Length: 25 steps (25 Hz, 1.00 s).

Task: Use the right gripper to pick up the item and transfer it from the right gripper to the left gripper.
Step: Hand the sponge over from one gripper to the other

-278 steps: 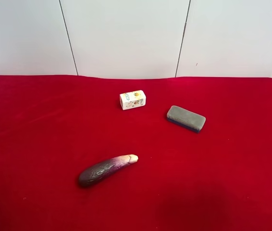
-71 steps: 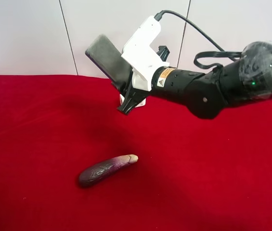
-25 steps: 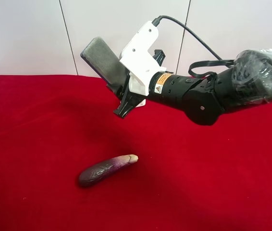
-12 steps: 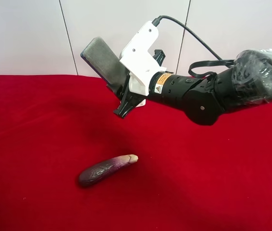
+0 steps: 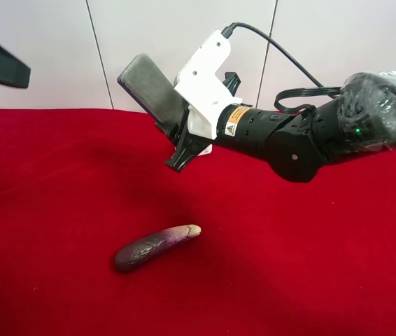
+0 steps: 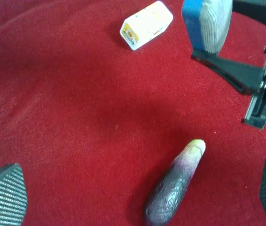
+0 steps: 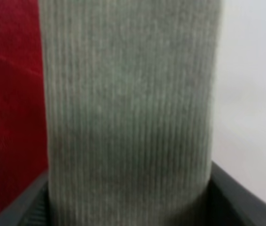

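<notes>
Exterior high: left gripper (image 5: 1, 66) has come further in at far left, raised, jaws wide apart, empty | right gripper (image 5: 173, 134) unmoved, clamped on item (image 5: 149, 85), tilted, above far centre of red cloth (image 5: 324, 245) | eggplant (image 5: 154, 247) near, unchanged

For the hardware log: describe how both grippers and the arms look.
Right gripper: white plastic housing, black fingers, orange-yellow label, black cable, on a thick shiny black arm. Left gripper: dark, with ribbed finger pads; its arm unseen.
</notes>
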Available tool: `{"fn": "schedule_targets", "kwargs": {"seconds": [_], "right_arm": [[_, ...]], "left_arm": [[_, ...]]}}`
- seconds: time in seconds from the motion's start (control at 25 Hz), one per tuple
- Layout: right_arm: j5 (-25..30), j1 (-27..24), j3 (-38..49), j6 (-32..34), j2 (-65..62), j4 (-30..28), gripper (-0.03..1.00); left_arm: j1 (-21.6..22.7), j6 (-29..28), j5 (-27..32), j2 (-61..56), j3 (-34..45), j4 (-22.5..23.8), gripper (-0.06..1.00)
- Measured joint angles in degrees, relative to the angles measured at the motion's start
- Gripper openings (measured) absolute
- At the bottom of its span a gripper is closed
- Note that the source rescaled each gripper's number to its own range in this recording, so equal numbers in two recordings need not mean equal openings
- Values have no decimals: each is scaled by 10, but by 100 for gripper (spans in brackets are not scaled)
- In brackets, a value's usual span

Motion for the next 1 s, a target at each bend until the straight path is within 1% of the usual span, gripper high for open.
{"fn": "schedule_targets", "kwargs": {"seconds": [0.12, 0.32, 0.48, 0.68, 0.8, 1.0], "right_arm": [[0, 0, 0, 0, 0, 0, 0], [0, 0, 0, 0, 0, 0, 0], [0, 0, 0, 0, 0, 0, 0], [0, 0, 0, 0, 0, 0, 0], [0, 0, 0, 0, 0, 0, 0], [0, 0, 0, 0, 0, 0, 0]], "left_arm": [[-17, 0, -1, 30, -35, 0, 100], [-77, 9, -10, 83, -91, 0, 100], [-117, 21, -14, 128, -118, 0, 100], [-158, 45, -44, 175, -144, 0, 100], [-176, 56, -64, 198, -158, 0, 100], [-181, 78, -75, 237, -178, 0, 100]]}}
